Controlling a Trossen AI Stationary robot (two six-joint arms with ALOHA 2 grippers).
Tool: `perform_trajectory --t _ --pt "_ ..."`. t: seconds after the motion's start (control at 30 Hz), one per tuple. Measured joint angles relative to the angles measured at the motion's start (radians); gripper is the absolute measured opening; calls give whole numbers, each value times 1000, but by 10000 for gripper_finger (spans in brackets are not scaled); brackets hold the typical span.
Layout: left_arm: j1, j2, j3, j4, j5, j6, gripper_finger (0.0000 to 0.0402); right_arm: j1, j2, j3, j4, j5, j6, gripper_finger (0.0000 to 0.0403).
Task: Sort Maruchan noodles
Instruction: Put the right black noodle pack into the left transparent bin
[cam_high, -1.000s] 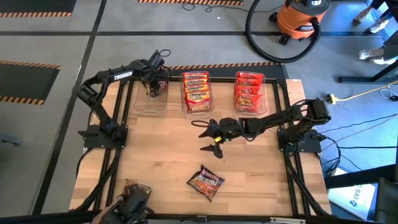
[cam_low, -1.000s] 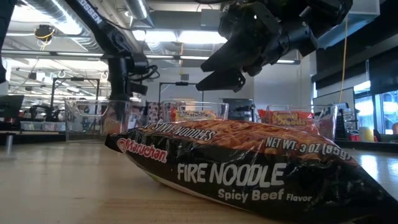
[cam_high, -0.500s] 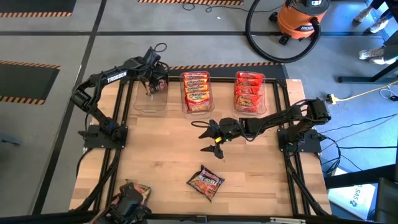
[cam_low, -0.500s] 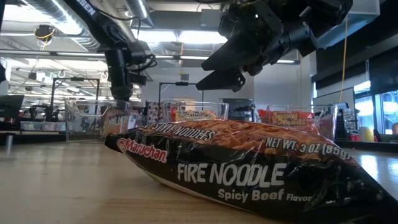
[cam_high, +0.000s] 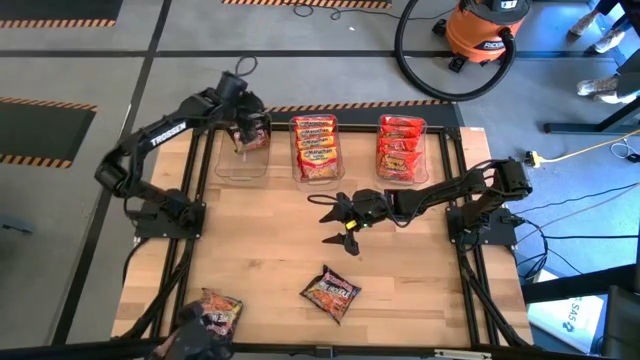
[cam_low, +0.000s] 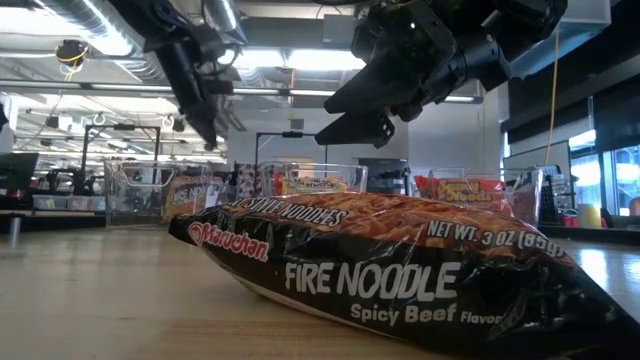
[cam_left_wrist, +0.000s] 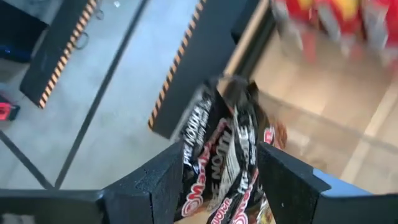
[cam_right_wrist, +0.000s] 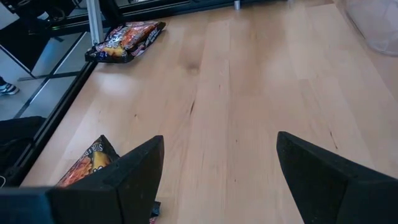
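We note one change over the last second: the left gripper (cam_high: 243, 112) has risen and swung back toward 12 o'clock, off the left tub (cam_high: 243, 160) at the table's 11 o'clock corner. A dark Fire Noodle packet (cam_high: 252, 137) now stands in that tub, leaning against its far wall. In the left wrist view the same packet (cam_left_wrist: 227, 155) shows between the two fingers (cam_left_wrist: 161, 180), which stand apart on either side of it — we judge it released, though that view alone does not settle whether a finger still touches the wrapper.

A second change sits at the 7 o'clock edge: another dark packet (cam_high: 218, 307) has come into the open on the table, with a person's hand (cam_high: 195, 325) just beside it.

The right gripper (cam_high: 338, 224) has not moved. It hangs over the middle of the table with its fingers spread wide, holding nothing.

Meaning for the task:
- The dark sort has more than one packet in the left tub.
- The middle tub (cam_high: 316, 175) holds orange-yellow packets (cam_high: 316, 150); the right tub (cam_high: 402, 175) holds red packets (cam_high: 400, 148).
- Two dark packets remain unsorted — the one at 7 o'clock and one (cam_high: 331, 293) at 6 o'clock, just toward 6 o'clock from the right gripper.
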Motion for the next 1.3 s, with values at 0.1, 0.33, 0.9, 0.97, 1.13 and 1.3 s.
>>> perform_trajectory --t 0.1,0.33,0.9,0.97,1.13,1.3 --pt "-2 -37 0 31 28 -50 196 0 0 0 0 2 0 292" --pt "-57 -51 1 115 164 -309 196 -1 0 0 9 71 0 292" --pt "-727 -57 1 114 72 -584 196 91 0 0 -74 52 122 292" --pt "-819 -57 1 120 9 -629 196 124 0 0 -76 84 141 292" --pt "-1031 -56 1 125 -122 -746 196 218 0 0 -80 178 210 292" --pt "-1217 -24 1 132 -247 -876 196 313 0 0 -80 243 313 292"
